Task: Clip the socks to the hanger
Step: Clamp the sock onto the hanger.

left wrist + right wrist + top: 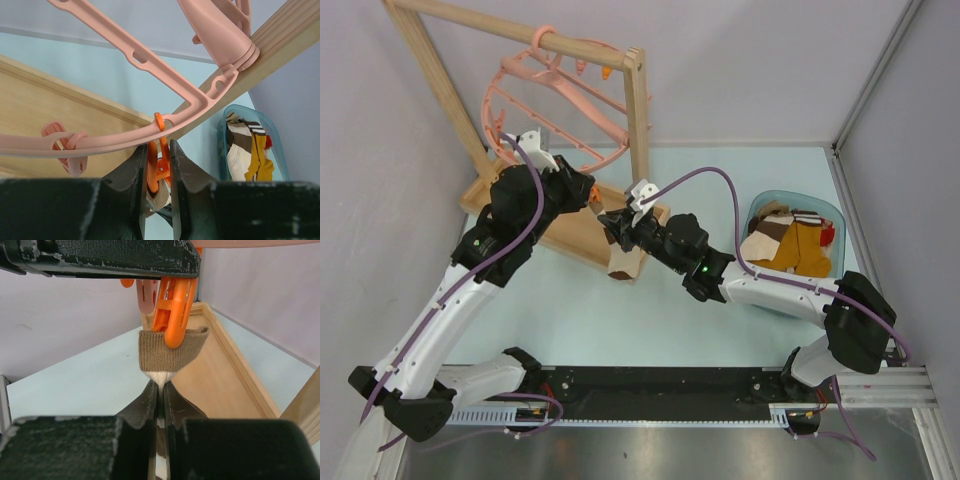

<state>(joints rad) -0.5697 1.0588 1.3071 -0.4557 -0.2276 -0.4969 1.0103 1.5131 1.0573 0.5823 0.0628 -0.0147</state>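
**Pale blue table [650,310], sock cuff at the clip**

Pale blue tabletop carries the wooden rack [430,70], and the round pink hanger [535,95] hangs from its top bar. At your right, a tub [758,208] holds the spare socks [798,245].

You are at the clipping step for one sock. Your left claw [159,160] is closed on an orange clip [172,315] on the hanger's rim, pinching it. Your right claw [160,390] is clamped tight on the sock [161,355] just below its cuff, holding it up into the clip's mouth.

The cuff is tan ribbed knit, cream beneath, slightly bunched; the clip's tips overlap its top edge.

Next, by my judgement: ease the left claw off so the clip bites, then release the right.
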